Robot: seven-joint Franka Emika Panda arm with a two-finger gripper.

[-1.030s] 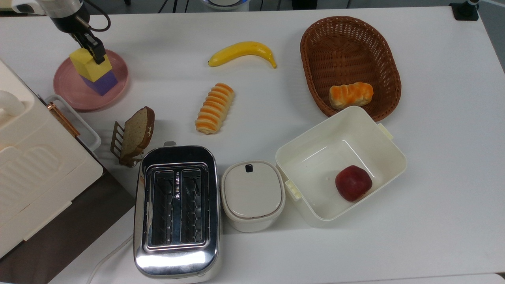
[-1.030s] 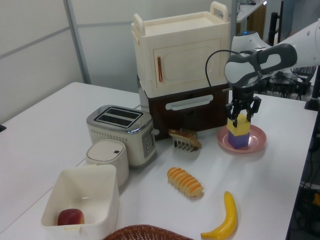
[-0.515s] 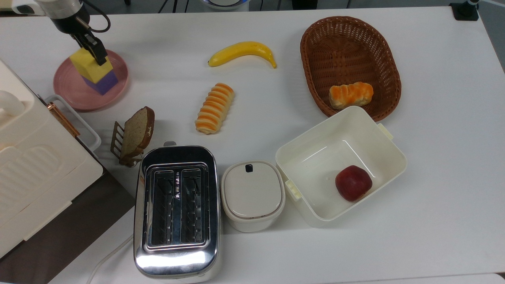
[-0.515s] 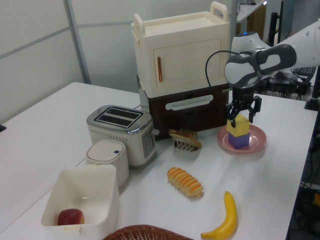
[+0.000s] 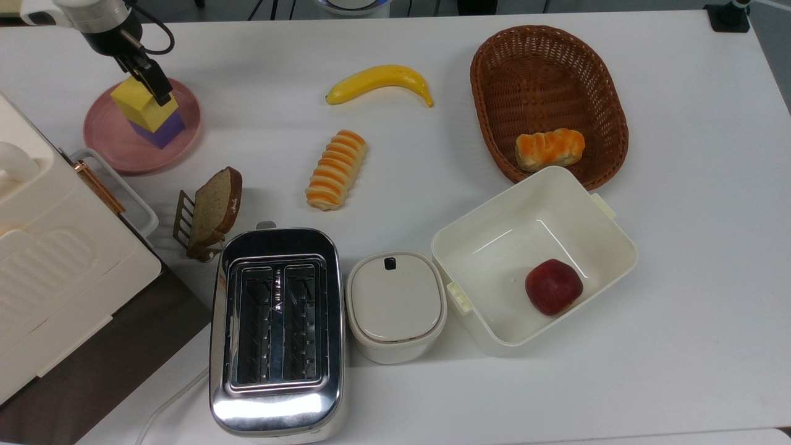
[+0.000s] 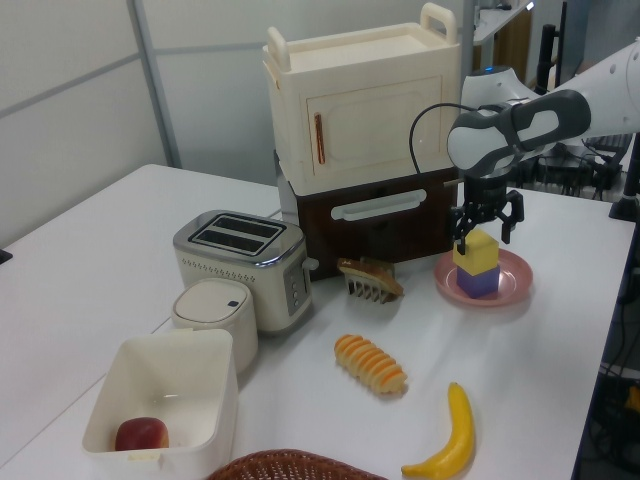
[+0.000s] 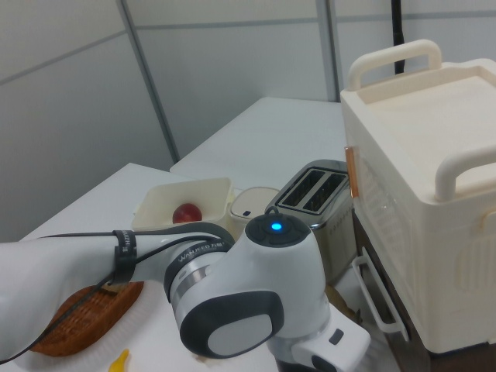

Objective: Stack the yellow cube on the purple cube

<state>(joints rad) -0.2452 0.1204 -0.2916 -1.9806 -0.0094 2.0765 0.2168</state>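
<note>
At the top view's upper left, your gripper sits spread apart right above the yellow cube, which rests on the purple cube; lift straight up.

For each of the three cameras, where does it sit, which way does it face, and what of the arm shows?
Top view: overhead, looking down on the table; gripper at the yellow cube on the purple cube.
Left view: low at the basket end, facing the cabinet; forearm and gripper.
Right view: behind the arm, facing the toaster.
Shared: the toaster and the red apple in all three.
</note>
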